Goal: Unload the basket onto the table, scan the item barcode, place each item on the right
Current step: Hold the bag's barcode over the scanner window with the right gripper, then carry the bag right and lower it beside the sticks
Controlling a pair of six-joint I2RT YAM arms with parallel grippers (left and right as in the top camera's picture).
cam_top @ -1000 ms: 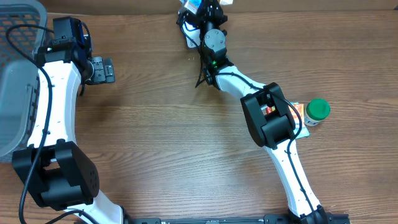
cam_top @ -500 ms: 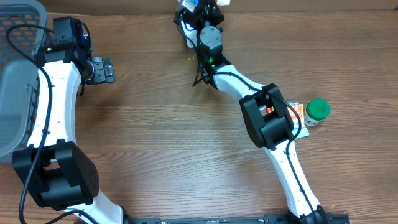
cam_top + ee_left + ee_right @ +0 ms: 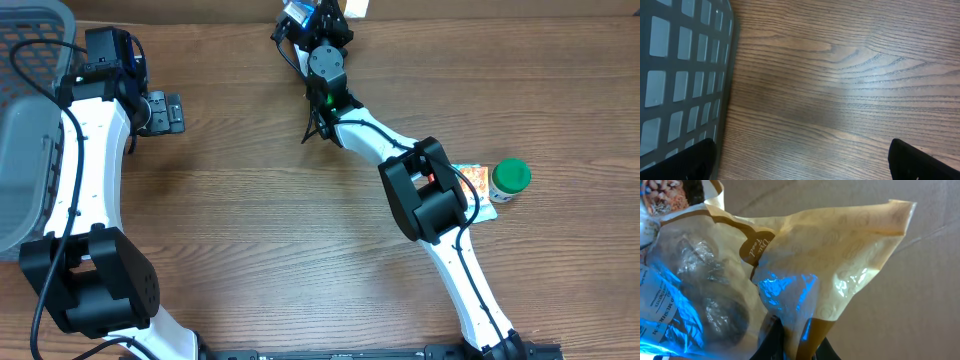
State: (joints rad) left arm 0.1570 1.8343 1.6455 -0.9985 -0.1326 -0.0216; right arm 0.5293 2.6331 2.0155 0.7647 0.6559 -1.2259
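Up at the far edge of the brown wooden table (image 3: pixel 250 220), the right gripper (image 3: pixel 318 22) pinches a crinkled cream-and-clear plastic snack pouch (image 3: pixel 810 265), which is washed in blue light. The left gripper (image 3: pixel 168 112) hangs with its fingers spread wide beside the grey mesh plastic basket (image 3: pixel 30 70)

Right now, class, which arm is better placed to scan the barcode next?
Right. The right arm has its jaws shut on the snack pouch, so it can probably present it directly. On the left arm the jaws stand open and empty over the table beside the grey basket.
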